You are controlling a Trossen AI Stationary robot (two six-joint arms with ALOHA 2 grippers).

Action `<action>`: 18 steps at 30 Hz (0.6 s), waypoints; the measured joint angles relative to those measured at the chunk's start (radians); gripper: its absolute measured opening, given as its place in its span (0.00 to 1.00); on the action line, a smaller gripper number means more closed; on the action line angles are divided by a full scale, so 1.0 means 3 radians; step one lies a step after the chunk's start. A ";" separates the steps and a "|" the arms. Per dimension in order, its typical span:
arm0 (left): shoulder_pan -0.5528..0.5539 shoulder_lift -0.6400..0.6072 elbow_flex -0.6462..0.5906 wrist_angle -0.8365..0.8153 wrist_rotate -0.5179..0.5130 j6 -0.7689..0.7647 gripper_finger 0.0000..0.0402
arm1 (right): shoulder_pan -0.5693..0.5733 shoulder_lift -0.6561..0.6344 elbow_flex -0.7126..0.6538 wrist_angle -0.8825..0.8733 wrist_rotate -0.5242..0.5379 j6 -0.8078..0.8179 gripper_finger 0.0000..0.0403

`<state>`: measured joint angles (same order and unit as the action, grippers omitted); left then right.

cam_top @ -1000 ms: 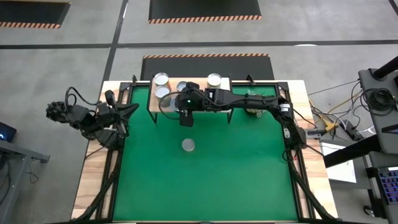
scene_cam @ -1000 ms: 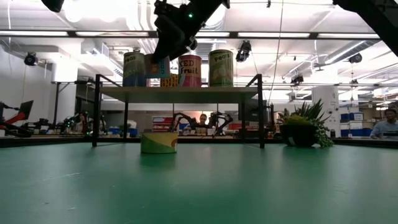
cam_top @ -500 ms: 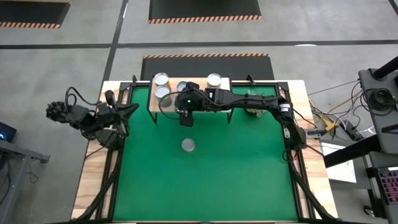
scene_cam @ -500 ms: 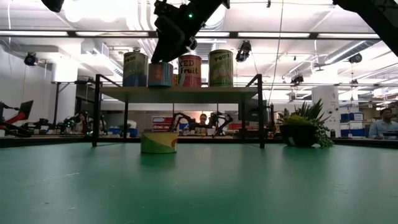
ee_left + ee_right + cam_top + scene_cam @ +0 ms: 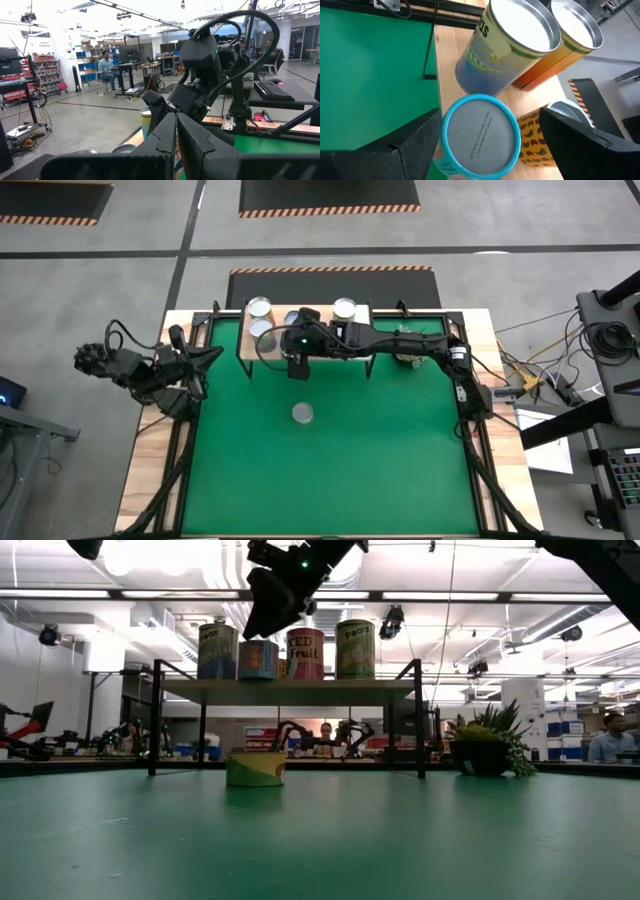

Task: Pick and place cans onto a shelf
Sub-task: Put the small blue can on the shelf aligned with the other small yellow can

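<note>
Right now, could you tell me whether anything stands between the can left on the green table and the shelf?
Nothing visible on the table does: bare green lies between the can and the shelf. The open right gripper hangs over the shelf's front edge, where other cans already stand.

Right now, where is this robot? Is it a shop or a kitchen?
Neither, probably a robotics lab or workshop: other robot arms sit on benches behind the table, parts racks line the wall, and a person works at a desk.

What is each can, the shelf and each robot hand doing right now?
Blue-topped can: upright on the shelf, between the open fingers.
Can on table: upright, alone, not shelved.
Shelf: holds several upright cans.
Right hand: open, above the shelf.
Left hand: shut, holding nothing.
</note>
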<state>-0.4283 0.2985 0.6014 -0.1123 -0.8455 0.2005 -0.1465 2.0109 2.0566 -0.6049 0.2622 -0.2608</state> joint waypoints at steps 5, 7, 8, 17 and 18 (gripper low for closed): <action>0.0000 0.0000 0.0000 -0.0001 0.0000 0.0000 0.00 | 0.0066 -0.0029 0.0193 -0.0170 -0.0001 -0.0017 0.79; -0.0001 0.0000 0.0000 -0.0001 0.0000 -0.0001 0.00 | 0.0108 -0.0033 0.0315 -0.0354 -0.0003 -0.0050 0.77; -0.0001 0.0000 0.0000 0.0000 0.0000 -0.0001 0.00 | 0.0132 -0.0033 0.0371 -0.0460 -0.0004 -0.0069 0.76; 0.0000 0.0009 0.0000 -0.0014 0.0008 -0.0096 0.00 | 0.0359 -0.0033 0.0538 -0.1185 -0.0015 -0.0076 0.50; 0.0000 0.0019 0.0000 -0.0025 0.0038 -0.0120 0.00 | 0.0390 -0.0033 0.0538 -0.1279 -0.0014 -0.0048 0.46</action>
<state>-0.4282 0.3043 0.6014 -0.1198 -0.8342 0.1643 -0.0296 2.0010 2.2181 -0.9887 0.2581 -0.2754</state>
